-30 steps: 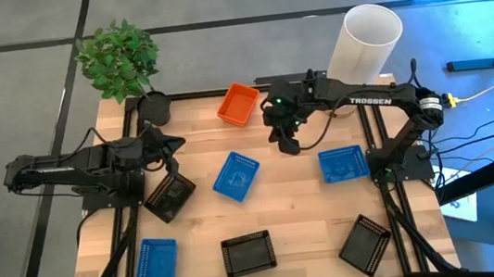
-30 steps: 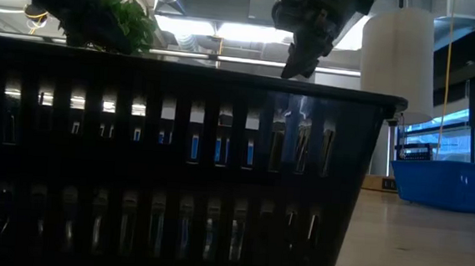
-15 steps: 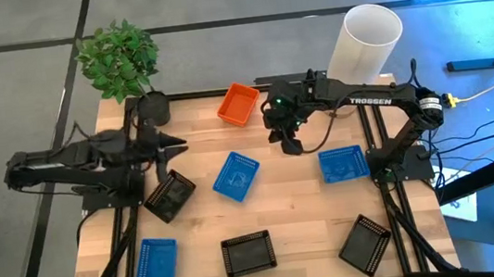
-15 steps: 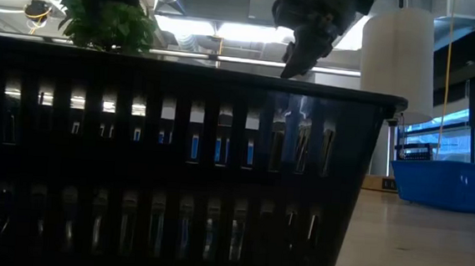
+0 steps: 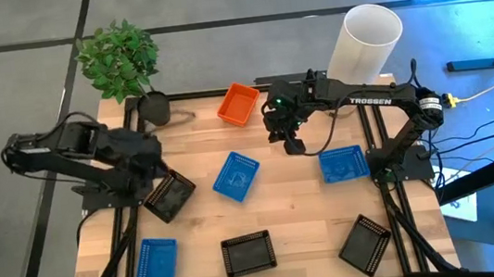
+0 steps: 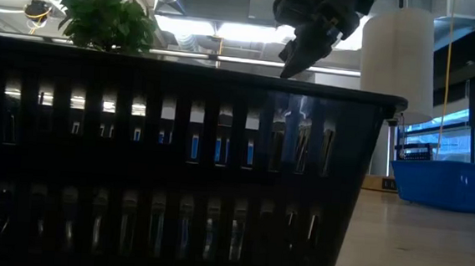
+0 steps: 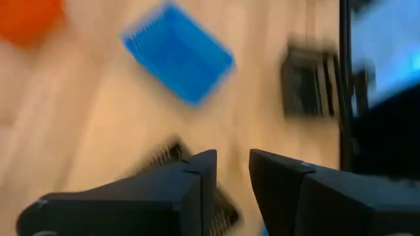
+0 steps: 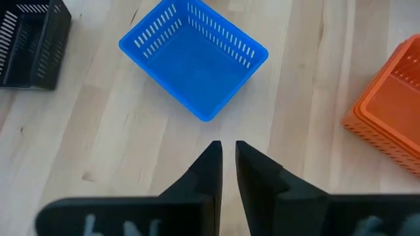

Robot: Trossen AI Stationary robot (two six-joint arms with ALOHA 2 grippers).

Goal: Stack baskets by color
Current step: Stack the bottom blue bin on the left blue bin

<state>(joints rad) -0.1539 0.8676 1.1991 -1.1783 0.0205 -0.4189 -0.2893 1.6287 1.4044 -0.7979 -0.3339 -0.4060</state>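
Several baskets lie apart on the wooden table. An orange basket sits at the far edge. Blue baskets rest at the middle, the right and the near left. Black baskets rest at the left, the near middle and the near right. My left gripper hangs open and empty above the left black basket. My right gripper hovers over bare wood between the orange basket and the middle blue one, its fingers shut to a thin slit.
A potted plant stands at the far left corner and a tall white cylinder at the far right. In the low view, the near black basket's wall fills most of the picture. Bare wood lies between the baskets.
My left gripper has risen and moved toward the table's near edge, over the left black basket, which stays flat where it was. My right gripper has kept its place and rolled a little about its own line.
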